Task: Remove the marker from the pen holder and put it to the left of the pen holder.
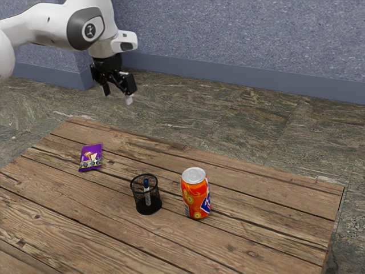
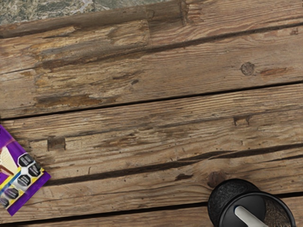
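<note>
High above the table's far-left part in the exterior view, my gripper [image 1: 117, 95] stands open, its two fingers apart with nothing between them. The black mesh pen holder [image 1: 149, 209] is upright on the wooden table, well below and away from my hand. Inside it the marker [image 1: 147, 192], pale with a dark blue top end, leans slightly. From the wrist view, the pen holder [image 2: 215, 201] is cut off by the frame's lower edge, and the marker [image 2: 249, 217] shows as a pale shaft within the rim.
An orange can [image 1: 195, 197] stands beside the pen holder, toward the exterior view's right. A purple snack packet [image 1: 91, 157] [image 2: 23, 177] lies flat on the wooden table [image 1: 68, 200], toward the exterior view's left. A wall rises beyond the stone floor.
</note>
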Tool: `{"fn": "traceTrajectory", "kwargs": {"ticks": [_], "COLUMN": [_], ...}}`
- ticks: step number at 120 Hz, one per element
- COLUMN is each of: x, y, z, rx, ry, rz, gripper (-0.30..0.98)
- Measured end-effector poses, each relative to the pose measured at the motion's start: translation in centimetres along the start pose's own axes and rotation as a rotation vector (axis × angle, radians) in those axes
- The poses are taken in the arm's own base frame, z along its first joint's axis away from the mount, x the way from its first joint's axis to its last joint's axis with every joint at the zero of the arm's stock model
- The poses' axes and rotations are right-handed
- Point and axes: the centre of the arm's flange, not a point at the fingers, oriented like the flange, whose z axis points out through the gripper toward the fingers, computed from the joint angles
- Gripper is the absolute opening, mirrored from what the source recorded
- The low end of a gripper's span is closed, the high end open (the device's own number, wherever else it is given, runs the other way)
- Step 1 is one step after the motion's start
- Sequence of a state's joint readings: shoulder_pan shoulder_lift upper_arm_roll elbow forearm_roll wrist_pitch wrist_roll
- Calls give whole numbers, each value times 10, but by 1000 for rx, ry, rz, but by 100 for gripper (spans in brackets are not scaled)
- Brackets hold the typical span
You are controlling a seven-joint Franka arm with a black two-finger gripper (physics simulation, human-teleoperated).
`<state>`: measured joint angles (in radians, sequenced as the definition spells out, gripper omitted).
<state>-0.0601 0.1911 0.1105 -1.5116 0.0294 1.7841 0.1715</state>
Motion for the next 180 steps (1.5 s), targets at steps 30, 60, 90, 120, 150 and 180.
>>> {"fn": "traceTrajectory", "kwargs": {"ticks": [30,60,90,120,150,180], "x": [29,81,74,52,16,-6], "y": [25,73,44,35,42,53], "z": [68,144,200,219,244,262], "rx": [9,-33,-158,-291,-407,-385], "ry": [-54,-85,-312,-494,-668,-795], "rz": [79,82,-180,-412,-592,-705], "gripper": [69,68,69,69,69,69]}}
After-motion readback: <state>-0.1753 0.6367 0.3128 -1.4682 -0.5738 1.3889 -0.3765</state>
